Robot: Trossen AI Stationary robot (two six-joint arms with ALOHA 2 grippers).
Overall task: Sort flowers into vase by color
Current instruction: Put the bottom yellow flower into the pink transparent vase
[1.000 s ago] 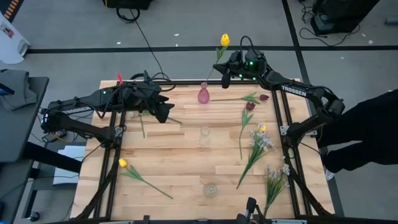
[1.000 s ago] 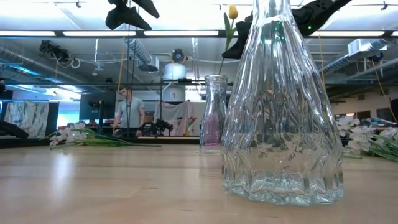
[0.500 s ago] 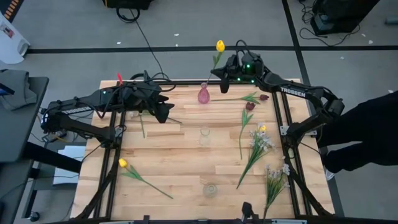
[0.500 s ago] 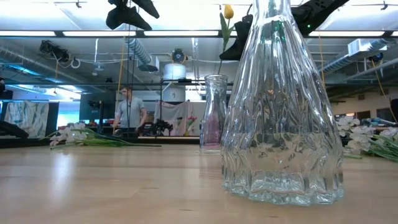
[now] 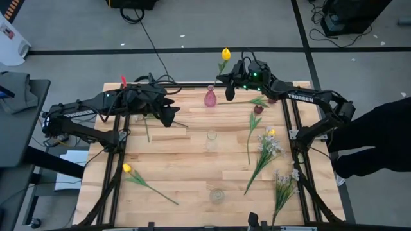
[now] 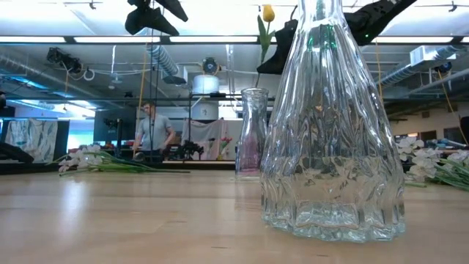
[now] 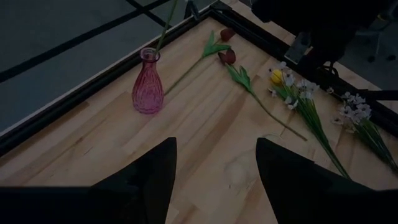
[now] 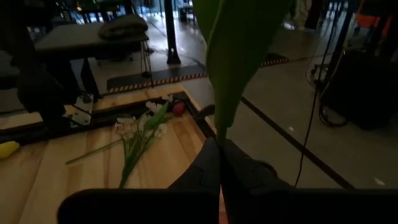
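My right gripper [image 5: 222,76] is over the table's far edge, shut on a yellow tulip [image 5: 226,54]. The tulip's stem [image 7: 164,28] runs down to the mouth of the pink vase [image 5: 210,97]. In the low view the tulip's head [image 6: 268,12] stands high above the pink vase [image 6: 253,132]. My left gripper [image 5: 170,113] hovers open over the table's far left, holding nothing. Red tulips [image 5: 258,110], white blossom sprays [image 5: 270,147] and another yellow tulip [image 5: 126,168] lie flat on the table. My right gripper pinches the yellow tulip's green stem [image 8: 219,134] between its two fingers, just below a broad leaf [image 8: 239,56]. The fingers come nearly level from the table's right. The tulip stands steeply, head up, lifted off the table, with its lower end at the pink vase's mouth [image 7: 151,53].
Two clear vases [image 5: 211,138] [image 5: 217,194] stand in the table's middle and near its front edge; the front one [image 6: 330,147] fills the low view. A loose stem [image 5: 146,128] lies under my left arm. A person stands in the room beyond the table.
My right gripper has moved toward the table's front edge and a little down with the yellow tulip. The tulip's head has shifted toward the front with it, while the stem's lower end has stayed at the pink vase's mouth.
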